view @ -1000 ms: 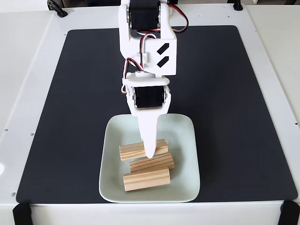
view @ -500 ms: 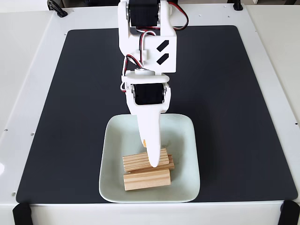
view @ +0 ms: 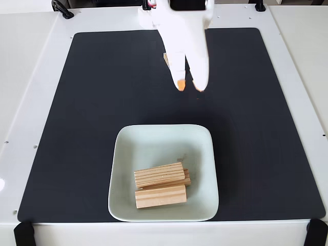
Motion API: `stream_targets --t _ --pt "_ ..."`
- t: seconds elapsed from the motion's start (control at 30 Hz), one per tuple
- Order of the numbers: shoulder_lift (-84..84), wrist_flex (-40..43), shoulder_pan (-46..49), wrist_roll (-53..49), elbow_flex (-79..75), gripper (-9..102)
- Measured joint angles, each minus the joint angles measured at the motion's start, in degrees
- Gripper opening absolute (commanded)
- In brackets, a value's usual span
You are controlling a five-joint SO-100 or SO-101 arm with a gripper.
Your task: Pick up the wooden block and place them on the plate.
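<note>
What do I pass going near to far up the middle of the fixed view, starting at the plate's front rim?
Plate front rim → front block → top stacked block → bare plate floor with a faint smudge → black mat → open gripper → a block partly hidden behind the gripper.

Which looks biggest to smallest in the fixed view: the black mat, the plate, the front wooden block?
1. Black mat, covering most of the table.
2. Plate, much smaller than the mat.
3. Front wooden block, spanning only part of the plate's width.
The block lying above it looks about the same size, so those two are unranked.
</note>
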Motion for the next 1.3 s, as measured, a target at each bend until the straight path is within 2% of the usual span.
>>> stream_targets --t 0.13,0.27,0.5,0.63,0.73,0.9,0.97,1.13,1.3 --pt "10.02 0.00 -1.93 0.00 9.49 -1" --pt "17.75 0.00 -4.22 0.00 16.44 3" --pt "27.69 0.00 -4.04 0.00 29.18 3" --pt "32.78 0.44 -5.01 -5.27 35.95 3" --pt "35.77 3.16 -5.63 -8.35 40.25 3" --pt "38.94 12.39 -6.15 -10.63 48.08 3" --pt "39.81 15.03 -6.59 -14.59 50.63 3" --pt "41.04 20.04 -6.06 -32.08 53.00 3" --pt "41.04 23.91 -2.20 -55.90 53.00 3"
